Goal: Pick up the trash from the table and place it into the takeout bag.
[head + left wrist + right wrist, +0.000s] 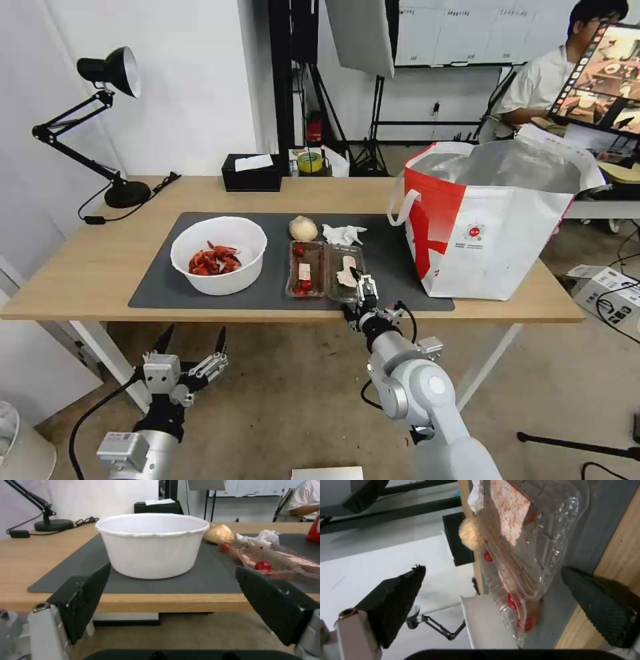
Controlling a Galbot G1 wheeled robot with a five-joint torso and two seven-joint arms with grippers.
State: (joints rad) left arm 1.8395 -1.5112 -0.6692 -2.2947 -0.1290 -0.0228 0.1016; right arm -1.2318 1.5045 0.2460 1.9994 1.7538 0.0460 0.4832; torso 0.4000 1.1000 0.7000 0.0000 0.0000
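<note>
The right gripper [365, 288], fingers spread, is at the near edge of the clear plastic clamshell tray [325, 268] on the dark grey mat [160, 267]. It should pinch the thin rim squarely, I think. The left gripper [192, 341], also spread, waits in front of the light-wood table [87, 267].

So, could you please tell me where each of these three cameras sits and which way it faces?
Head view: high on the robot, facing forward and down at the table, with the takeout bag on it; left gripper low before the table, right gripper at the clamshell tray.
Left wrist view: slightly above table height, facing the white bowl between its open fingers.
Right wrist view: rolled sideways at the table edge, open fingers around the tray's near end.
All three share the tray and the beige ball.
</note>
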